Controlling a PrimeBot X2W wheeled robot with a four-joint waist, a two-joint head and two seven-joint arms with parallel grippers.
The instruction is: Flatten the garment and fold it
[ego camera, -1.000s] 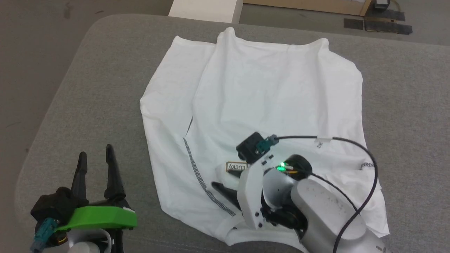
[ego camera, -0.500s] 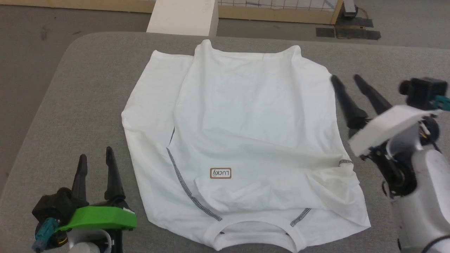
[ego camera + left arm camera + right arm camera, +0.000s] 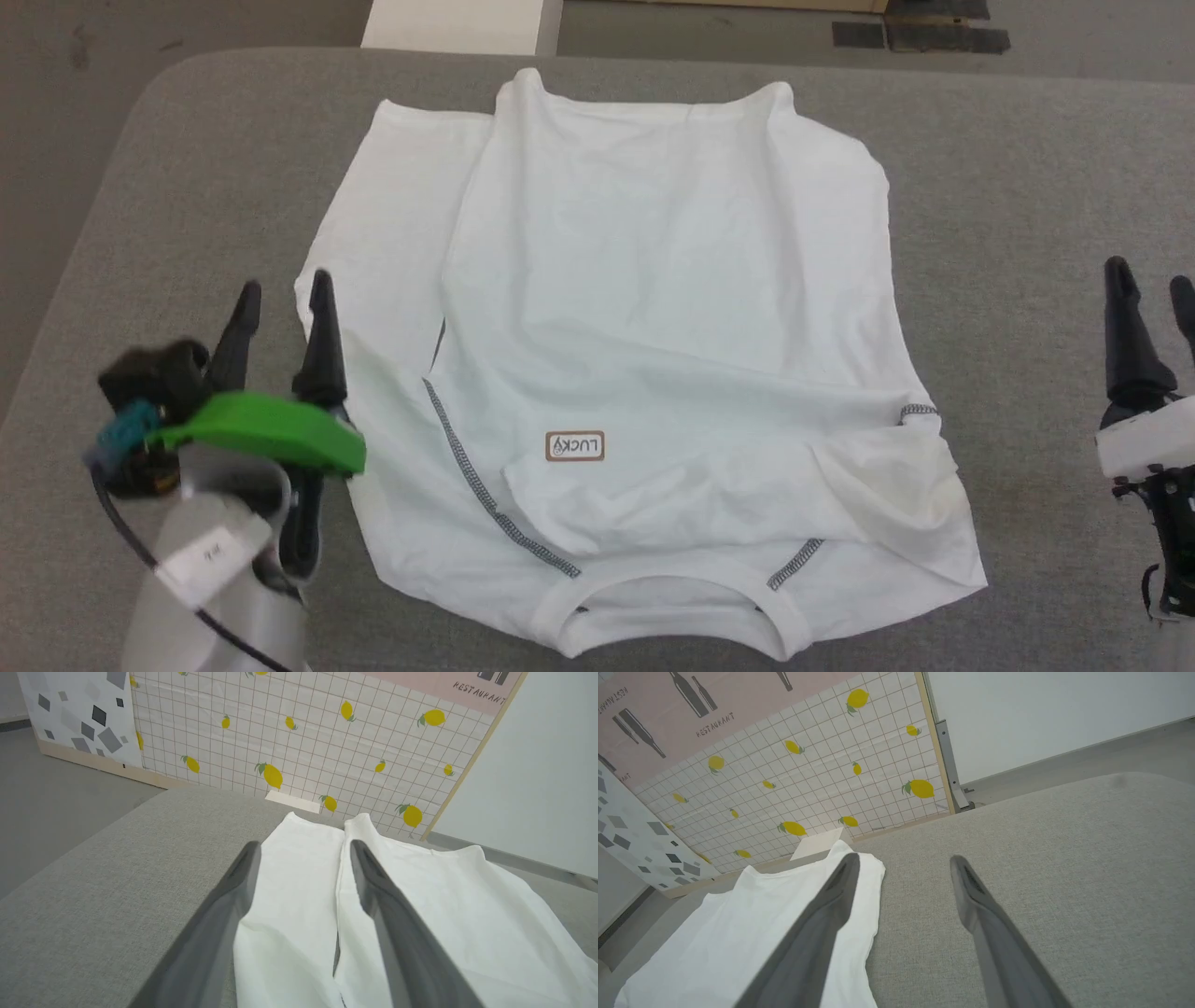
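Shirt [image 3: 653,280] spread on grey table [image 3: 1027,168], roughly central, collar [image 3: 667,607] at near edge, hem at far edge. Front up, with tan-bordered patch [image 3: 575,446] upside down in head view, near and a little left of middle. Dark zigzag stitching [image 3: 485,495] slanting from left of patch down to collar, with a shorter run on right of collar. Left sleeve laid out as a long strip along left edge. Right sleeve folded across chest, ending near patch, with a stitched seam [image 3: 920,411] by right edge. Creased and bunched at near right corner, smoother toward far end.

Left gripper [image 3: 286,280] at shirt's left edge, ahead of green cover [image 3: 261,429], jaws wide apart, gripping nothing. Right finger over cloth edge, left finger over bare table. No contact with cloth. In left wrist view, fingers straddling left sleeve and pointing toward far end.

Right gripper [image 3: 1150,273] out at right, well apart from shirt, over bare table, jaws wide apart and empty. In right wrist view, fingers pointing to far edge, with shirt off to left.

Beyond far edge, white block [image 3: 457,23] on floor [image 3: 56,140], then lemon panel [image 3: 327,732].
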